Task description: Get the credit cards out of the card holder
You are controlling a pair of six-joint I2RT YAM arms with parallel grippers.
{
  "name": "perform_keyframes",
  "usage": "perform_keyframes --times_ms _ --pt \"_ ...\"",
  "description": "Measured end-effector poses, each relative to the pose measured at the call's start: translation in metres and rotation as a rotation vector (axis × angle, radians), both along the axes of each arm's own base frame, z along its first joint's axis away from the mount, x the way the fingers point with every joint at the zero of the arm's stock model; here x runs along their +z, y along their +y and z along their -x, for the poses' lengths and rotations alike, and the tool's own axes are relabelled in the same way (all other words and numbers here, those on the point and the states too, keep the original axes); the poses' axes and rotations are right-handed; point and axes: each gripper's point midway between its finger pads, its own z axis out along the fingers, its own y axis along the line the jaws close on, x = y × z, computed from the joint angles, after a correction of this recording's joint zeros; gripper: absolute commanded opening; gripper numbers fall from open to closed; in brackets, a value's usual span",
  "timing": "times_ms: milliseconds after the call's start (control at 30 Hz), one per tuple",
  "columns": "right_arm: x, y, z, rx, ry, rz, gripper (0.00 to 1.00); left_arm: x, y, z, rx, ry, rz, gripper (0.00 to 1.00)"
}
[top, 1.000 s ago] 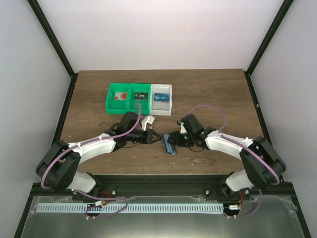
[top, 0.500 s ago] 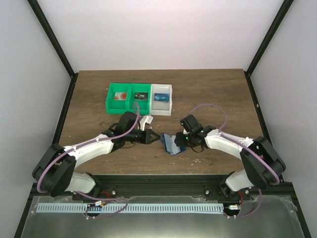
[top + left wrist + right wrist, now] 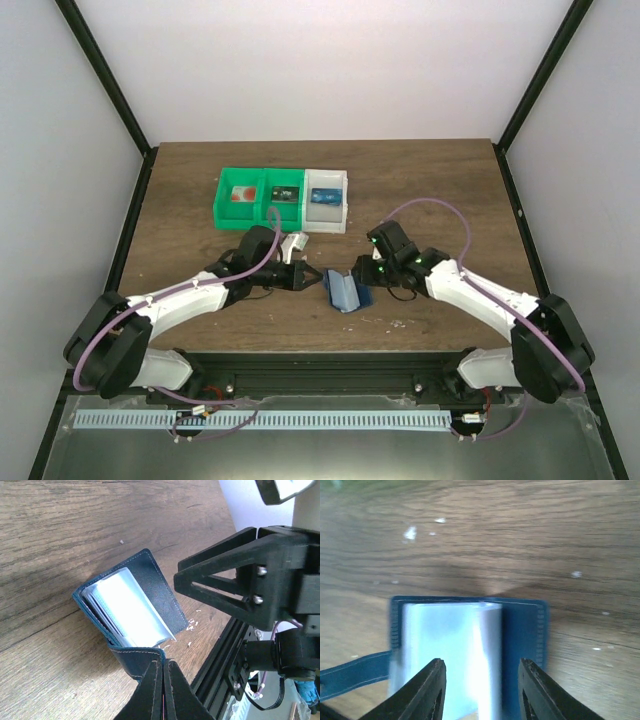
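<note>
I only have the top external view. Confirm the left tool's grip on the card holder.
Observer: Left wrist view: the left tool is shut on the edge of the card holder, on its navy flap.
Operator: Report the right tool.
Observer: Right wrist view: the right tool is open, with the pocket panel framed between its fingers.
Operator: Check that pocket.
Observer: Plain pale blue in both wrist views; no red spot shows through.

The card holder is blurred and runs off the right wrist view's bottom edge; glare washes out its pale pocket. From above, what's in the bins can be told as cards.
</note>
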Motion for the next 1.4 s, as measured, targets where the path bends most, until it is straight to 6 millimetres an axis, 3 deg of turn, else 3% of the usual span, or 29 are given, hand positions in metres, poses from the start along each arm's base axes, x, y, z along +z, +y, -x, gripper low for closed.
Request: perform_keyframes --times_ms 200,467,633,1033,1400 --pt "0.022 0.032 0.009 0.080 -0.007 -0.216 0.41 0.000 0.000 0.000 0.002 0.003 0.003 0.00" --pt "0.010 0.058 0.026 0.161 0.063 -0.297 0.47 0.001 0.000 0.000 0.002 0.003 0.005 0.00" --pt "-0.005 0.059 0.028 0.161 0.096 -0.275 0.47 0.001 0.000 0.000 0.002 0.002 0.005 0.00" --pt "-0.024 0.055 0.030 0.157 0.126 -0.237 0.34 0.001 0.000 0.000 0.003 0.002 0.005 0.00" --pt "-0.030 0.047 0.027 0.132 0.113 -0.184 0.36 0.001 0.000 0.000 0.003 0.003 0.005 0.00"
